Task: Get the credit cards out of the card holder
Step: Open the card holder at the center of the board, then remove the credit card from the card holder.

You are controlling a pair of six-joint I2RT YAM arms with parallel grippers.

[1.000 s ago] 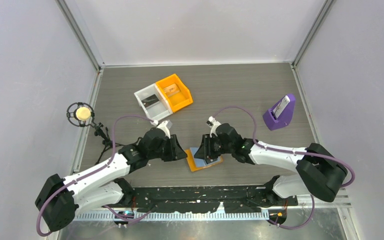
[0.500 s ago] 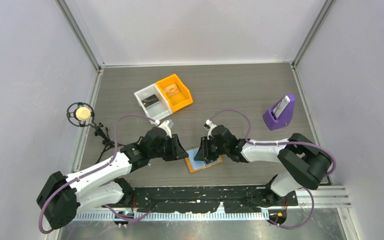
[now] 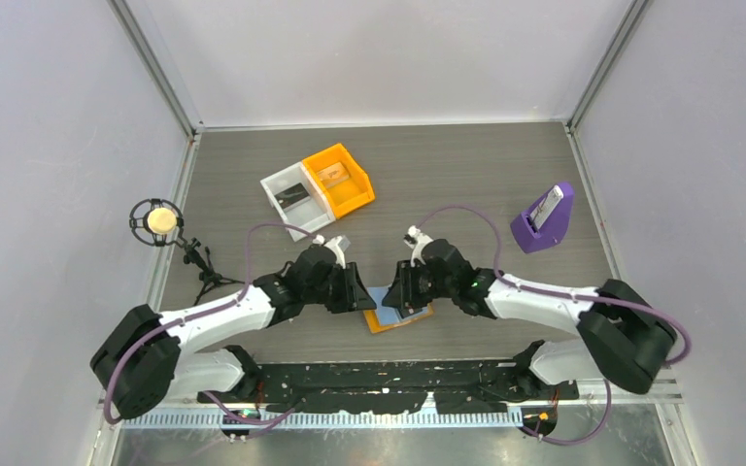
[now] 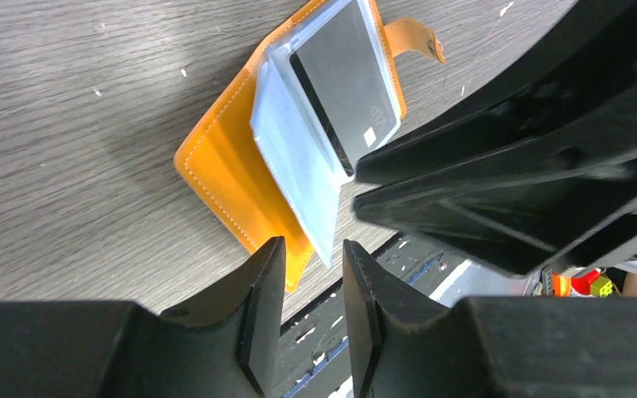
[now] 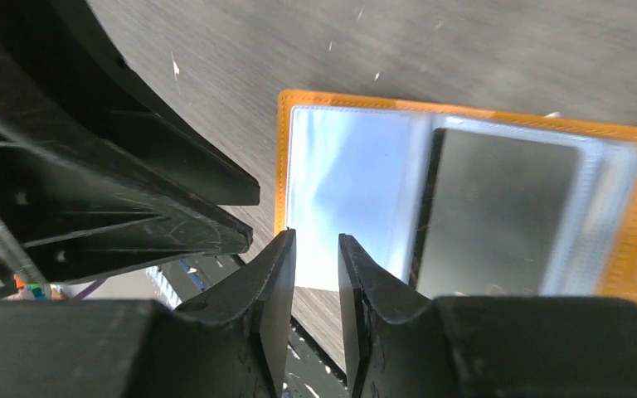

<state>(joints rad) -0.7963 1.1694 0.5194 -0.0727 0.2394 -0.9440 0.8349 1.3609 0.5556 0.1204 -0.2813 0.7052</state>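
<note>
The orange card holder [image 3: 400, 317] lies open near the table's front edge, between both grippers. The left wrist view shows its orange cover [image 4: 228, 170] with the light blue pocket panels [image 4: 299, 166] lifted and fanned, and a grey credit card [image 4: 348, 79] in the top pocket. My left gripper [image 4: 313, 245] is narrowly open just short of a panel's corner, with nothing in the gap. My right gripper [image 5: 315, 239] hovers narrowly open over the empty blue panel [image 5: 348, 174], beside the grey credit card [image 5: 498, 207]. The two grippers [image 3: 361, 294] [image 3: 395, 294] nearly touch.
A white bin [image 3: 289, 197] and an orange bin [image 3: 340, 178], each with something in it, stand at the back middle. A purple wedge stand [image 3: 544, 219] holding a card is at the right. A small round object on a tripod [image 3: 160, 220] stands at the left edge.
My left gripper has moved right, closer to the card holder and the right gripper. The right arm's elbow swung inward and back out; its gripper stays over the holder.
</note>
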